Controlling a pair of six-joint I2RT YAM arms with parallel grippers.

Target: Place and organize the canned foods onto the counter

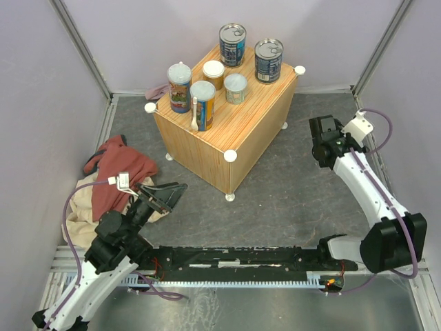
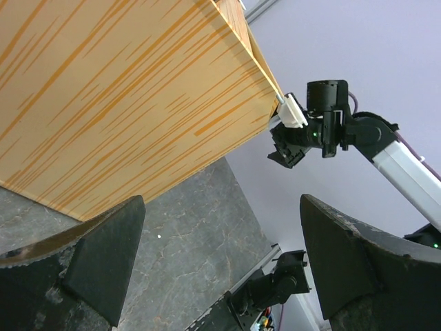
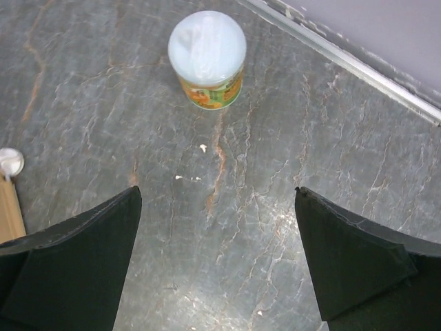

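Observation:
The wood-grain counter stands mid-table and carries six cans: two blue-labelled metal cans, two taller orange/blue cans and two short pale-lidded cans. A third short pale-lidded can stands on the grey floor, ahead of my right gripper, which is open and empty above the floor. In the top view the right gripper is right of the counter and that can is hidden. My left gripper is open and empty, facing the counter's side.
A red cloth lies over a beige cloth at the left, beside my left arm. A pink cloth lies behind the counter. Pale walls with metal rails enclose the floor. A white foot cap of the counter shows in the right wrist view.

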